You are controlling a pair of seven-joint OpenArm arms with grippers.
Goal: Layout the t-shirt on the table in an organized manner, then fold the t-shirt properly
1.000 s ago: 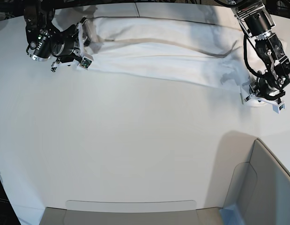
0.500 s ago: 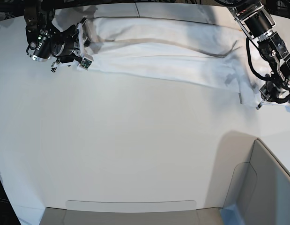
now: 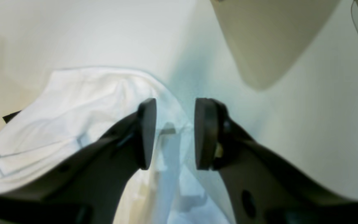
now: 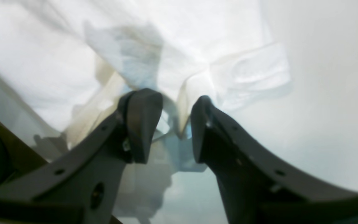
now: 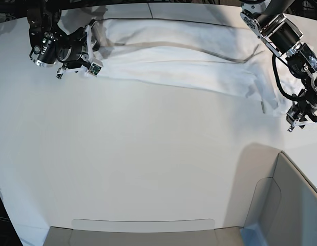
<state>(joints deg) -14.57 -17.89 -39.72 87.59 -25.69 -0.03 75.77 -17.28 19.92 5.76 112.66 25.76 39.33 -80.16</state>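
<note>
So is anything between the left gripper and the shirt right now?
Nothing visible. The left gripper hangs open right over the shirt edge, bare cloth showing between its jaws. The grey bin sits off to the side on the table.

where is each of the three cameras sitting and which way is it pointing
Base: high over the table, looking down; the t-shirt lies along the far edge, both arms at the top corners.
Left wrist: on the left arm, looking past its open left gripper at the shirt's corner and a grey panel.
Right wrist: on the right arm, looking past its open right gripper at rumpled shirt cloth.
Shared: all three show the t-shirt and the table.
</note>
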